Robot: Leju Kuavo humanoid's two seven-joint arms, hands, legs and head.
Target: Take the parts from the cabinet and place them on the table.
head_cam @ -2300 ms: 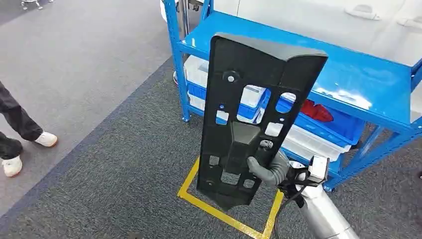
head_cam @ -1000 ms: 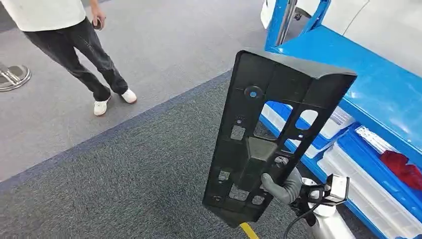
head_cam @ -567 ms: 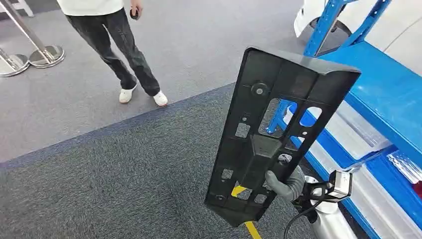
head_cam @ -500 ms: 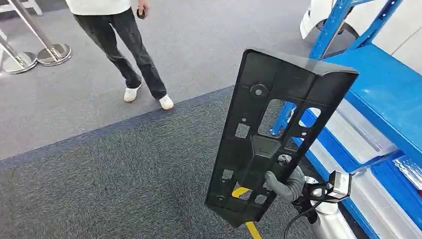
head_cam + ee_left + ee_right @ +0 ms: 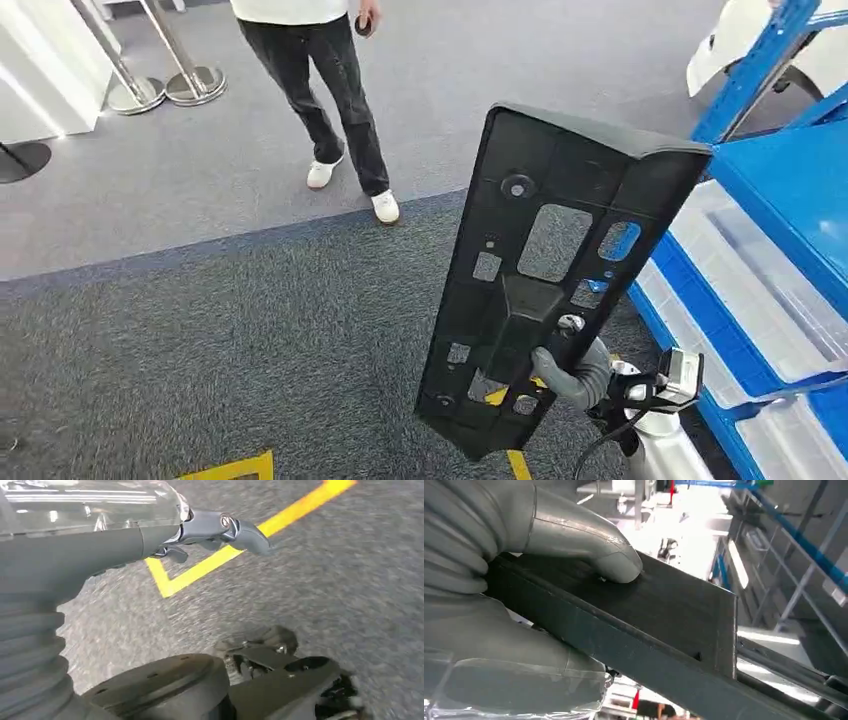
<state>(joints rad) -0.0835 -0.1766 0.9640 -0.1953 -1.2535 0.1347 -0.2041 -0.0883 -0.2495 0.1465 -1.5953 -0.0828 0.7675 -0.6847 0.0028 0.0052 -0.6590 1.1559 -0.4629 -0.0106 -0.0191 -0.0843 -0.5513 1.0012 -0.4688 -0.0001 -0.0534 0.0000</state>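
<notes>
Before me, part: black panel (image 5: 545, 270) held upright in front of me, long axis near-vertical, wide end up, tilted right.
Right hand (image 5: 572, 372): gripping its right edge low down, thumb (image 5: 589, 545) pressed flat.
Left hand (image 5: 150, 535): holds nothing, fingers apart over carpet.
Right side: blue rack (image 5: 790, 190) with clear bins (image 5: 760, 290); contents unclear.
Floor: grey carpet (image 5: 230, 330), yellow tape (image 5: 235, 467); person (image 5: 320, 70) far.

1. The right arm (image 5: 660, 455) comes up from the lower right of the head view, silver, with its wrist bent toward the middle.
2. The right hand (image 5: 572, 372) grips the lower part of the right edge of a black panel (image 5: 545, 270) and holds it upright; its thumb (image 5: 584, 540) presses flat on the panel's face.
3. The left hand (image 5: 150, 535) hangs over the floor, holding nothing, its fingers (image 5: 240, 529) stretched out and apart.
</notes>
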